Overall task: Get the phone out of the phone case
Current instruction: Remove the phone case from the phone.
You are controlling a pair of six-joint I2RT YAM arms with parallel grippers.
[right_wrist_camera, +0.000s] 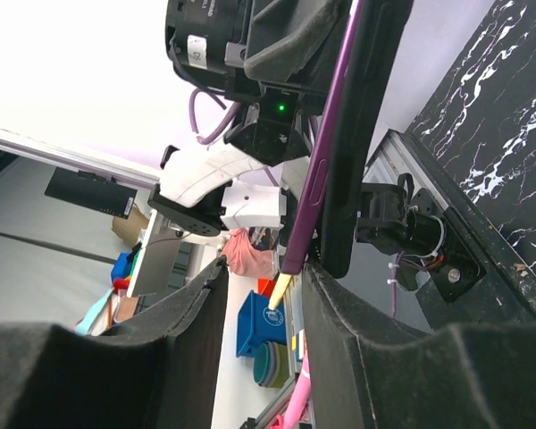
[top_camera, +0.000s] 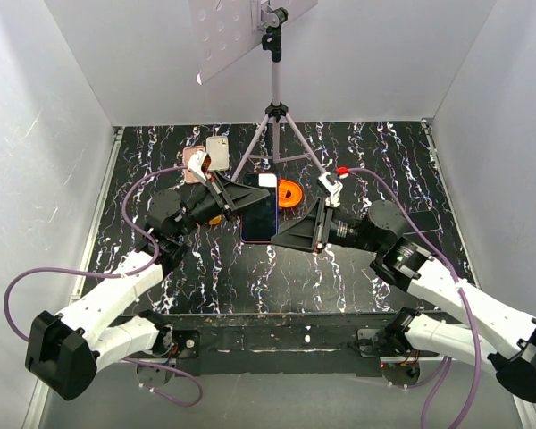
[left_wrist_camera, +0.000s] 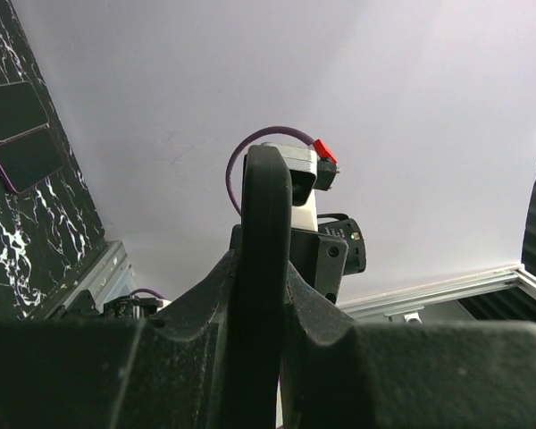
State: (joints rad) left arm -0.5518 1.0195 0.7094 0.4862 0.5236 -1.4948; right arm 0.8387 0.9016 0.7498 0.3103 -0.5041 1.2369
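A phone (top_camera: 259,214) with a dark face sits in a purple case and is held flat above the table's middle. My left gripper (top_camera: 235,202) is shut on its left edge. In the left wrist view the phone (left_wrist_camera: 266,232) stands edge-on between the jaws of that gripper (left_wrist_camera: 268,295). My right gripper (top_camera: 277,236) is open at the phone's lower right corner. In the right wrist view the purple case (right_wrist_camera: 314,183) and the black phone body (right_wrist_camera: 366,125) hang just above the gap of that gripper (right_wrist_camera: 263,286), the phone's end near the right finger (right_wrist_camera: 339,295).
Two other phones (top_camera: 205,156) lie flat at the right and also show in the left wrist view (left_wrist_camera: 18,134). An orange object (top_camera: 290,192) sits behind the held phone. A tripod (top_camera: 274,116) with a white panel stands at the back centre.
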